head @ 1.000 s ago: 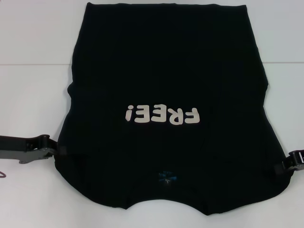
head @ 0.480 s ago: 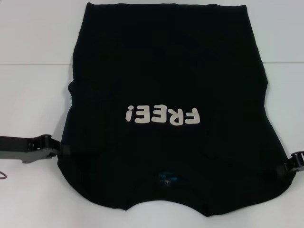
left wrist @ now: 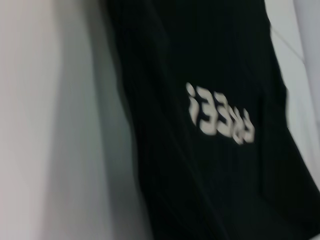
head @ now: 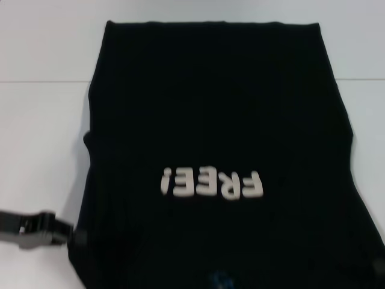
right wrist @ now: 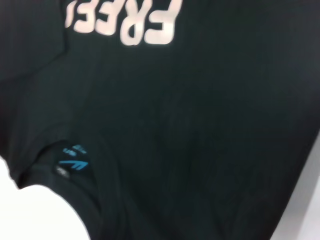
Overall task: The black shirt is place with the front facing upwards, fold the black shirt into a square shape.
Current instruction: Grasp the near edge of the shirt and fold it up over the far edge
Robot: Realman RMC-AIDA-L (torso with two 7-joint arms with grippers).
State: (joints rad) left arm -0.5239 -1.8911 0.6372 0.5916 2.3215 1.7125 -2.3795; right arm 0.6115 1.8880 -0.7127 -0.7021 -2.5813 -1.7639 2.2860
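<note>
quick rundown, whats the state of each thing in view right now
black shirt: spread on the table, front up, sleeves folded in, "FREE!" lettering showing
blue neck label: visible at the collar
left pincer: at the shirt's left edge
right pincer: out of view
white table: bare beside the shirt

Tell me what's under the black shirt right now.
The white table shows around the black shirt. Anything beneath is covered. The left gripper meets its edge, fingertips hidden.
</note>
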